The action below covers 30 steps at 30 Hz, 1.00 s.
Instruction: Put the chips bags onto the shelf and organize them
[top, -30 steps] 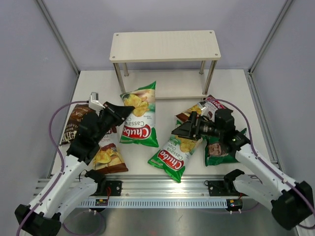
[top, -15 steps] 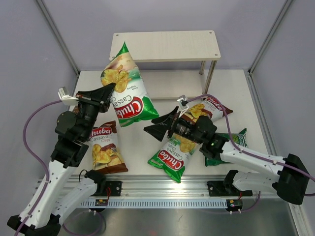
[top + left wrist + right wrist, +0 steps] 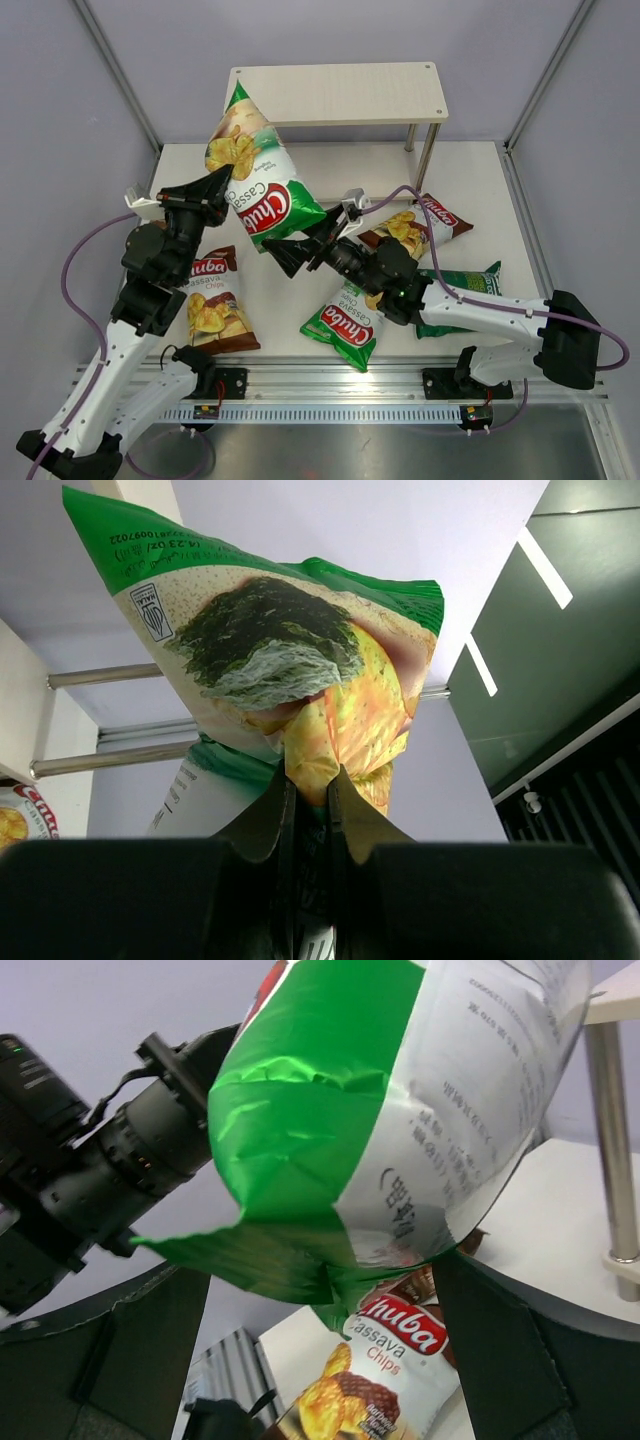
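My left gripper [image 3: 218,186] is shut on the side edge of a bright green Chuba bag [image 3: 252,170] and holds it in the air in front of the shelf [image 3: 335,92]. The left wrist view shows the bag [image 3: 290,650] pinched in the gripper [image 3: 307,780]. My right gripper [image 3: 290,250] is open, with the bag's lower end [image 3: 380,1110] hanging between its spread fingers [image 3: 325,1310]. On the table lie a second bright green Chuba bag [image 3: 345,320], two brown-and-white Chuba bags [image 3: 213,303] [image 3: 415,225] and the dark green bag [image 3: 457,290]. The Kettle bag is hidden.
The shelf stands at the back centre on thin metal legs [image 3: 427,155], and both its boards are bare. One leg [image 3: 610,1140] shows at the right of the right wrist view. Grey walls close in the table on three sides. The left arm [image 3: 100,1160] is close to my right gripper.
My left gripper has lifted the bright green bag off the table and up towards the shelf. My right arm has swung left from the right-hand bags to under the lifted bag.
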Each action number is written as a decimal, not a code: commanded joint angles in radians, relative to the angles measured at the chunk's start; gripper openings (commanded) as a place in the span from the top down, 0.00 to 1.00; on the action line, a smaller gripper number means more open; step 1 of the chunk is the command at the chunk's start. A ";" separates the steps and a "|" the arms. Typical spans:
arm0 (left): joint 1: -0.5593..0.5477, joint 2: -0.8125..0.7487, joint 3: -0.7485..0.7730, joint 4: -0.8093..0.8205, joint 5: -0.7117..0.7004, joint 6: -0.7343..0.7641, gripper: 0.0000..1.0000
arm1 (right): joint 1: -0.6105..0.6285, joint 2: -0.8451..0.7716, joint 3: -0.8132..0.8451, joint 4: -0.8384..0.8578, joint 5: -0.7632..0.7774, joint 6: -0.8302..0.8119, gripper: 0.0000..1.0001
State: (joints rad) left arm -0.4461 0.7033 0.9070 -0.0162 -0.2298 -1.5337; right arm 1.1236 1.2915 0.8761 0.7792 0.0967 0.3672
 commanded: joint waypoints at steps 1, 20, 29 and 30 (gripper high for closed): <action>-0.023 -0.007 -0.022 0.099 -0.005 -0.068 1.00 | 0.005 0.031 0.067 0.119 0.168 -0.082 0.01; -0.066 -0.051 -0.080 0.053 0.033 -0.030 0.93 | 0.005 0.051 0.104 0.180 0.169 -0.160 0.42; -0.066 -0.103 -0.072 0.042 -0.012 0.182 0.16 | 0.005 -0.017 0.135 0.026 0.086 -0.186 0.73; -0.066 -0.116 -0.074 0.041 -0.025 0.194 0.11 | 0.005 -0.021 0.136 0.005 0.080 -0.189 0.74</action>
State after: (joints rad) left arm -0.4973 0.6258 0.8364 0.0238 -0.2726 -1.4330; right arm 1.1294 1.3167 0.9443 0.7586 0.2161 0.2092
